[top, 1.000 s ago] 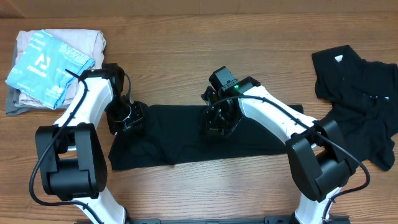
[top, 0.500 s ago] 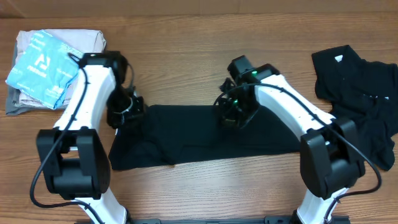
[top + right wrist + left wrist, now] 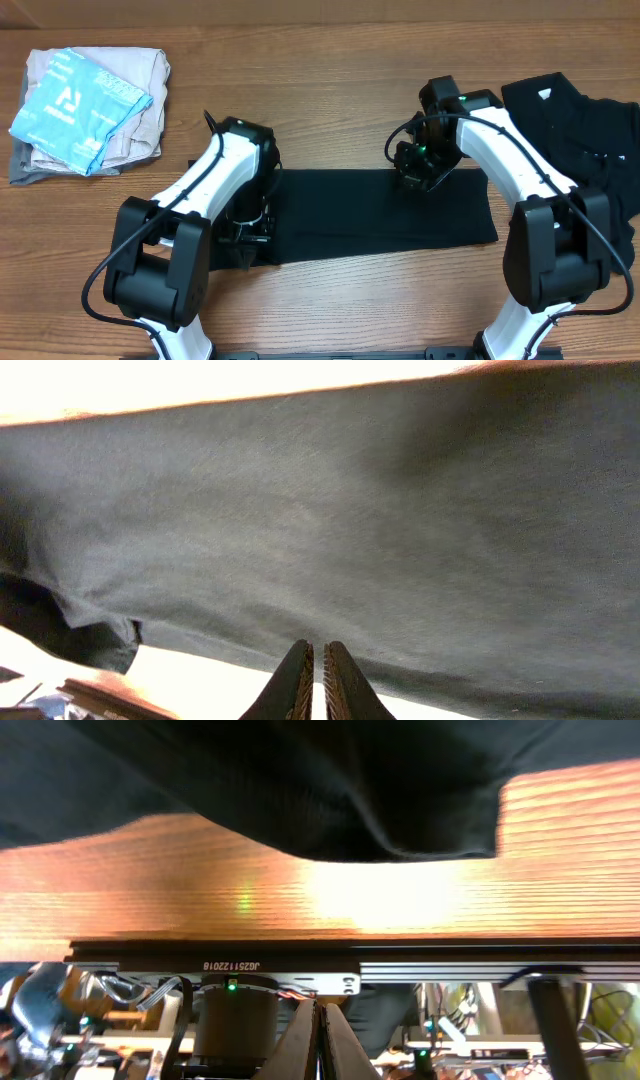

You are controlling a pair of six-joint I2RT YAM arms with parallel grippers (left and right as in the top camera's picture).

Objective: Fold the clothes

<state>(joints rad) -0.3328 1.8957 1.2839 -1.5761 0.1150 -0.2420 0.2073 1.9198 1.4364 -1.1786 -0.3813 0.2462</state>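
Left claw [image 3: 321, 1010] is pinched tight, no cloth visible between its tips, at the near-left end of the black shirt [image 3: 380, 215], which lies as a flat band across the middle of the table [image 3: 330, 60]. Right claw [image 3: 415, 170], all but closed and showing no cloth either, rides the band's far edge. Best play, I'd say: open up, take both left corners squarely and carry them right with the edges matched. Further out, a crumpled black shirt [image 3: 580, 140] crowds the band's right end, so watch it. A folded pale stack [image 3: 85, 100] sits far left, well apart.
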